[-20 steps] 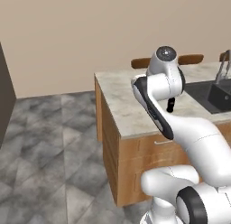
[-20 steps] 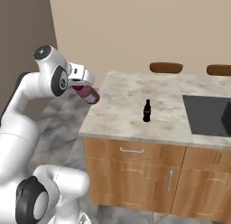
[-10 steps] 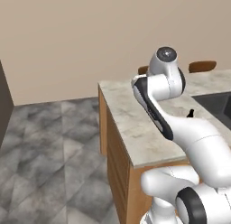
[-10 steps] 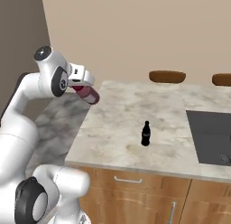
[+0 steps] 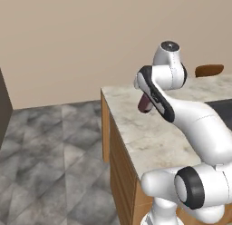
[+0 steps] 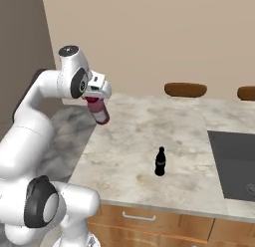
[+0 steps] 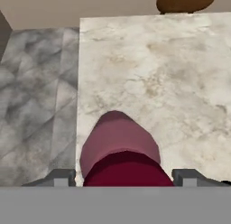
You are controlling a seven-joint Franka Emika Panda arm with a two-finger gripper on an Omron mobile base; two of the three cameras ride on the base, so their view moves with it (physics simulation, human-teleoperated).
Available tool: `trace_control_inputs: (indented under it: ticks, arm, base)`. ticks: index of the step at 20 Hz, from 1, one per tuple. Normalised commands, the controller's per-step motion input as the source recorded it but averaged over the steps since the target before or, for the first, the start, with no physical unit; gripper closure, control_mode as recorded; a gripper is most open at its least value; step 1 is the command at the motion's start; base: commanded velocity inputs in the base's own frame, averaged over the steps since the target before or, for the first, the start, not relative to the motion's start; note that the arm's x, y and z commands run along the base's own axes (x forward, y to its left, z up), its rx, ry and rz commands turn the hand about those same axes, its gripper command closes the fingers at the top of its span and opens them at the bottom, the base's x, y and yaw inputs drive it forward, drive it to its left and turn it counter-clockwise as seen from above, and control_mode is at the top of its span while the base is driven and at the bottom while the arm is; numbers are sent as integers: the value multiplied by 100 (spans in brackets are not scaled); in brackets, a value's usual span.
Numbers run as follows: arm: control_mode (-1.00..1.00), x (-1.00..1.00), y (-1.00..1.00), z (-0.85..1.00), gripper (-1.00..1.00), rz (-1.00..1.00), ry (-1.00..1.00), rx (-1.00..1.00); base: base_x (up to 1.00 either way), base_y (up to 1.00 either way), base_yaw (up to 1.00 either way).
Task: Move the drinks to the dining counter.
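Note:
My gripper [image 6: 96,97] is shut on the dark-red juice bottle [image 6: 98,110], which hangs tilted in the air above the left end of the dining counter [image 6: 134,141]. From the left base camera the juice bottle [image 5: 145,103] peeks out beside the arm. In the hand view the juice bottle [image 7: 119,148] sits between my fingertips [image 7: 61,178], over the counter's marble corner [image 7: 149,74]. The slim black cola bottle [image 6: 160,161] stands upright on the counter, to the right of and nearer the front edge than the held bottle.
A dark sink basin [image 6: 234,164] is set into the counter at the right. Brown round stools [image 6: 185,89] stand behind the far edge. Grey tiled floor [image 5: 50,151] lies left of the counter, with a dark cabinet edge [image 5: 3,106] at the far left.
The whole picture has shifted: the base has driven closer to the counter, which now looms larger. The juice bottle stays held in the gripper but now hangs more upright.

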Motion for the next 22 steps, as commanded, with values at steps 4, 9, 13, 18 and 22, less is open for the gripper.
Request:
trace_control_inputs:
  ticks: [4, 9, 13, 18, 22]
  arm:
    - [-100, 16, -12, -24, 100, 4, 28, 13]
    - [-100, 2, 0, -29, 100, 0, 10, 0]
    - [-100, 0, 0, -71, 100, 1, 15, -2]
    - [-100, 0, 0, -71, 100, 2, 13, -4]
    - [-100, 0, 0, -62, 100, 1, 9, -3]
  base:
    - [0, 0, 0]
    - [0, 0, 0]
    - [0, 0, 0]
    - [0, 0, 0]
    - [0, 0, 0]
